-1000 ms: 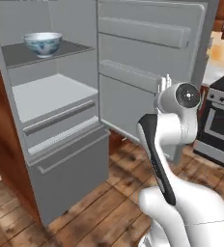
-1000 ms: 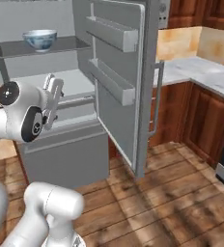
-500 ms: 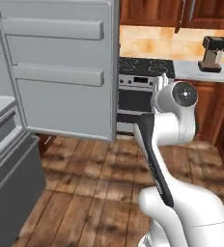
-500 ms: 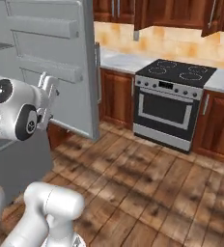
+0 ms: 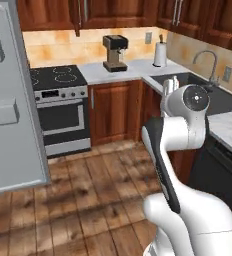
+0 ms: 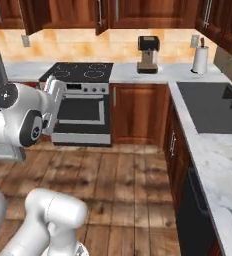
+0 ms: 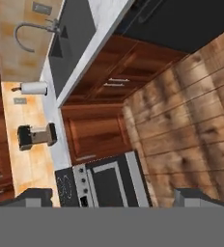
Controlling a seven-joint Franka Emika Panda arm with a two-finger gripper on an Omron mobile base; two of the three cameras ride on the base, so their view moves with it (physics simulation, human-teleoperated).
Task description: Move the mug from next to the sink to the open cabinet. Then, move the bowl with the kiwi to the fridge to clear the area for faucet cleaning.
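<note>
Now, where the mug and the bowl with the kiwi stand cannot be told from here. A small dark shape is cut off at the counter's near right edge in the right base view, too little of it to be named.

As a judgement, the mug is expected to be light, stiff and smooth-walled. It is best pinched across its body or over the rim opposite the handle, with firm but not crushing pressure. The bowl is judged breakable and too wide to be spanned, so its rim is the place to be taken, one finger inside and one outside. It is to be kept level so that the kiwi is not rolled out.

The sink [image 5: 210, 97] is seen sunk black into the pale counter [image 5: 228, 127], and the faucet [image 5: 208, 60] is arched behind it. Further along, a paper towel roll [image 5: 160, 54] and a coffee machine [image 5: 114, 52] are set against the wall. The stove [image 5: 55, 80] is beside them, and the grey door of the fridge [image 5: 13, 100] is swung out at the left.

The gripper [image 5: 171, 83] is held high beside the arm's wrist, over the open floor. Its jaws are spread wide, and nothing is held between them.
</note>
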